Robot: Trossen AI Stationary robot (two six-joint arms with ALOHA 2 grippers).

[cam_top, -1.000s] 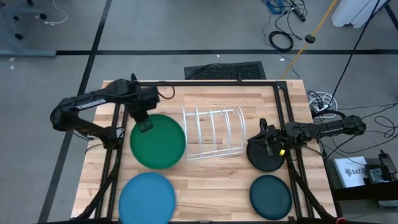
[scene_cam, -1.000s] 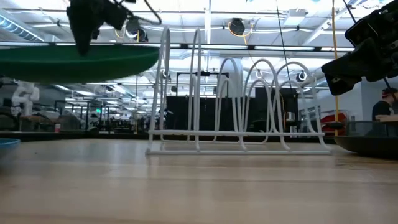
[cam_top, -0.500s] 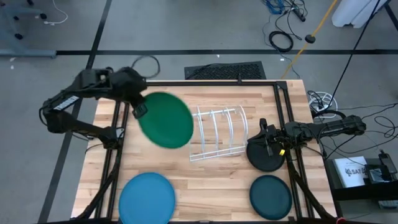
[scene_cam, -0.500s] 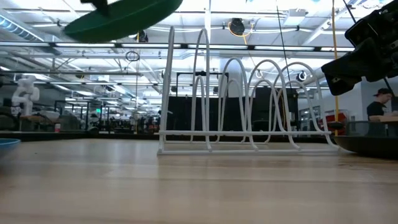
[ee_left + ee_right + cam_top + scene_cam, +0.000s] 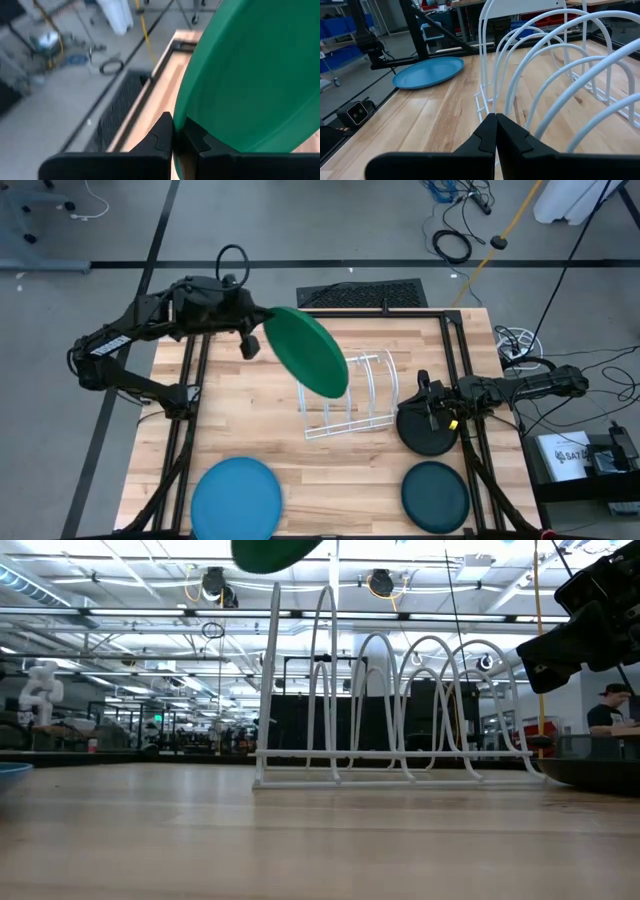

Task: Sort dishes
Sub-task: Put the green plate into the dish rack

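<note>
My left gripper [image 5: 255, 340] is shut on the large green plate [image 5: 305, 350], held high above the left end of the white wire rack [image 5: 350, 395]; only the plate's lower edge shows in the low view [image 5: 275, 552]. My right gripper [image 5: 428, 408] is shut and empty, hovering above the far rim of the smaller black plate [image 5: 432, 438], which lies flat on the table. The light blue plate [image 5: 235, 498] and the dark teal plate [image 5: 435, 495] lie flat near the table's near edge. My left gripper pinches the green plate's rim [image 5: 181, 122] between its two fingers [image 5: 160, 137], at the plate's left edge. The fingers come level from the table's left. The plate is lifted clear and tilted steeply, nearly on edge, stretching away from the fingers toward the rack.
The rack [image 5: 390, 710] stands at mid-table with several upright wire loops, which fill the right wrist view [image 5: 545, 60]. Black frame rails [image 5: 190, 430] run along both table sides. There is bare wood between the rack and the near plates.
My left gripper has risen and gone toward the table's far edge and right, turning as it went. The green plate has gone from level and low to high and nearly on edge above the rack's left end. The rack has slid slightly toward the right.
</note>
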